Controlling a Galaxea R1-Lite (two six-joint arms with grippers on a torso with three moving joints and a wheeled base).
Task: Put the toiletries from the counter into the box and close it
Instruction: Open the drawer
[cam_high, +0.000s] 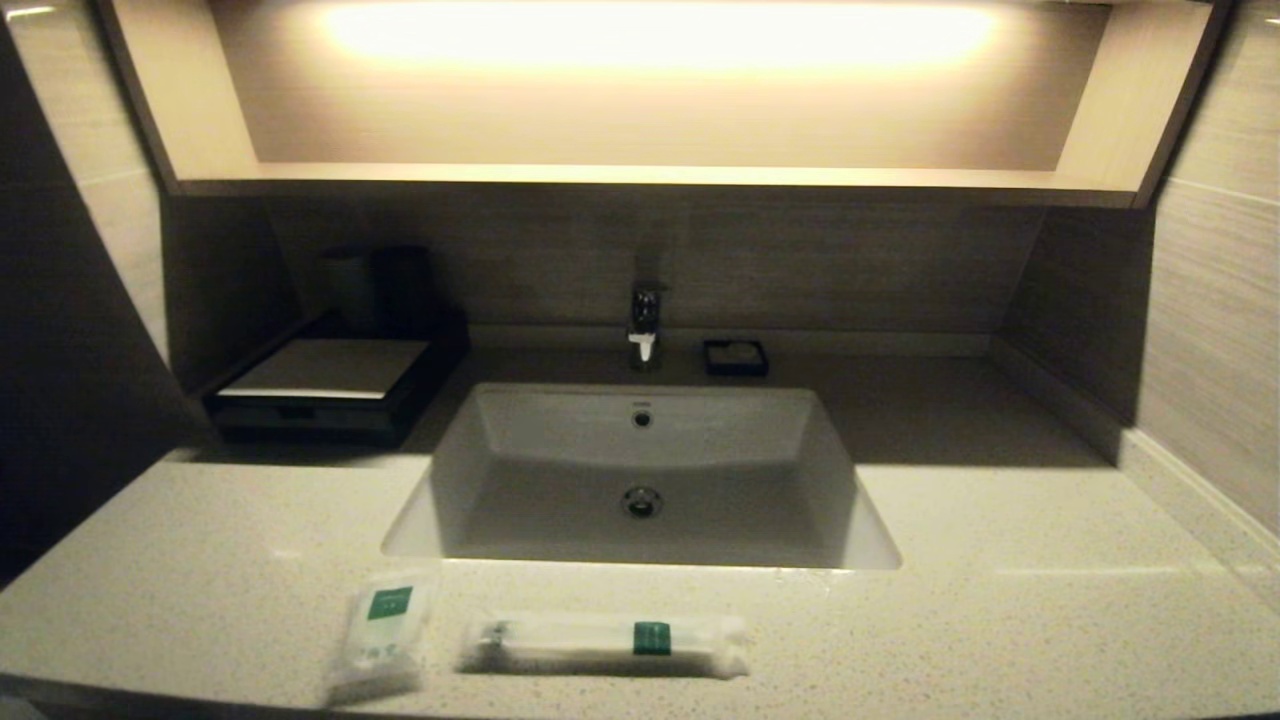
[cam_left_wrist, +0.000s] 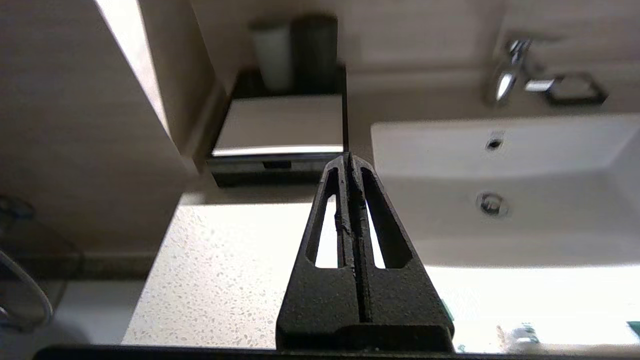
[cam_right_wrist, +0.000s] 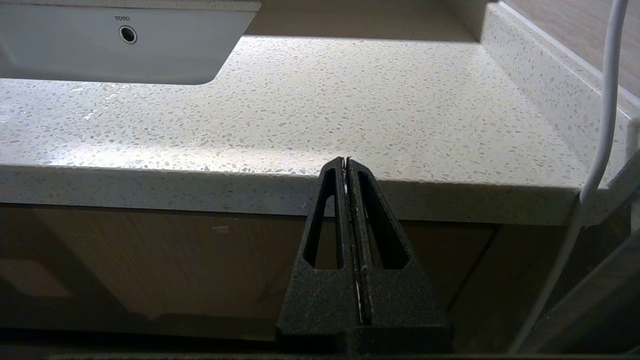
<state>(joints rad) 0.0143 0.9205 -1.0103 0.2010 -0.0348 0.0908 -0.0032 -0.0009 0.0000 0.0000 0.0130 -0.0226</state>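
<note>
Head view shows us the pouch (cam_high: 378, 635) and the long packet (cam_high: 605, 642) lying side by side on the counter's (cam_high: 1000, 600) near edge, left of centre. We see the box (cam_high: 322, 385) far left, drawer in. Left gripper (cam_left_wrist: 348, 159) and right gripper (cam_right_wrist: 346, 161) have fingers pressed together, holding nothing.

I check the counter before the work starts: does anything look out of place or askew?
Only the toiletries: the small pouch and the long packet lie loose on the counter at its front edge, the pouch slightly tilted. The box looks shut.
</note>
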